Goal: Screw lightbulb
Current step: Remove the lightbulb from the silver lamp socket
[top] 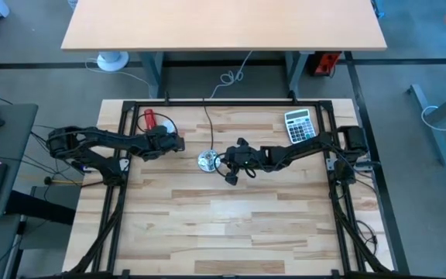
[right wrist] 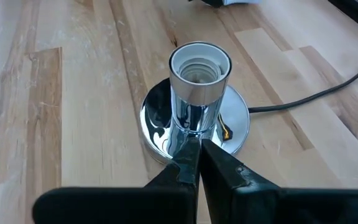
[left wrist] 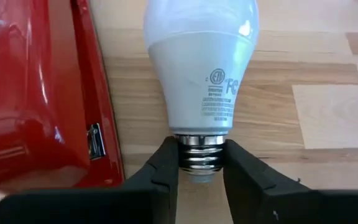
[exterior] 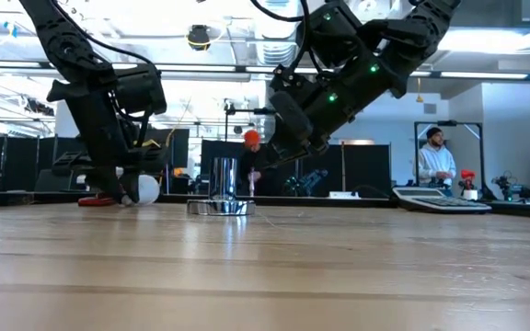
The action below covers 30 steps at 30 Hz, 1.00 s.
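The white lightbulb (left wrist: pixel 201 62) lies on its side on the wood near the table's far left, also seen in the low view (exterior: pixel 145 190). My left gripper (left wrist: pixel 201 168) is shut on it and stands low over the table (top: pixel 170 143). The shiny metal socket (right wrist: pixel 199 93) stands upright on its round foot plate at the table's middle (top: pixel 207 160), open mouth up, with a black cord (right wrist: pixel 316 96) leading away. My right gripper (right wrist: pixel 197 152) is shut, its tips just beside the socket, on the side toward the table's right edge (top: pixel 224 160). My left gripper pinches the bulb's silvery screw base (left wrist: pixel 201 148) between its two fingers, one on each side. The fingers come from the table's left side, along the bulb's length. The bulb's glass end points toward the table's middle, and the bulb looks to lie on the table. My right gripper's shut fingertips (right wrist: pixel 191 158) stand before the socket's foot plate (right wrist: pixel 157 134); I cannot tell whether they touch it.
A red stapler (left wrist: pixel 36 99) lies right beside the bulb, toward the table's left edge (top: pixel 150 118). A calculator (top: pixel 299 125) lies at the far right. The near half of the wooden table (top: pixel 231 225) holds nothing. A black frame runs around the table.
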Each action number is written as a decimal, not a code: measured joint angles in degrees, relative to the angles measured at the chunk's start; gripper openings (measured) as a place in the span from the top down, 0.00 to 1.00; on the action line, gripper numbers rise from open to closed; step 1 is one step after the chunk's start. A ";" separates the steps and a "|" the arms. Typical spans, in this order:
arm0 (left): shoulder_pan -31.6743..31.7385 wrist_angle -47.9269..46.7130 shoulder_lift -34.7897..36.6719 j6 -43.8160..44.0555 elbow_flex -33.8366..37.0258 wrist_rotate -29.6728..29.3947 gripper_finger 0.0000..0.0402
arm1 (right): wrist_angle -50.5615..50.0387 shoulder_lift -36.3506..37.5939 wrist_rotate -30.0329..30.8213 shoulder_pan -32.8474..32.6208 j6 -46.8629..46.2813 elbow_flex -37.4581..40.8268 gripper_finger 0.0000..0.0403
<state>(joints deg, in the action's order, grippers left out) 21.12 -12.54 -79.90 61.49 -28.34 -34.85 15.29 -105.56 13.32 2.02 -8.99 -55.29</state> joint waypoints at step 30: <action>-32.14 6.86 0.25 -19.08 -0.11 16.54 0.80 | -9.33 7.48 -0.13 -3.11 -7.97 0.07 0.96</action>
<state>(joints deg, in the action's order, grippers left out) -11.02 -5.68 -79.65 42.41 -28.45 -18.31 5.96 -98.08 13.19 -1.09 -16.96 -55.22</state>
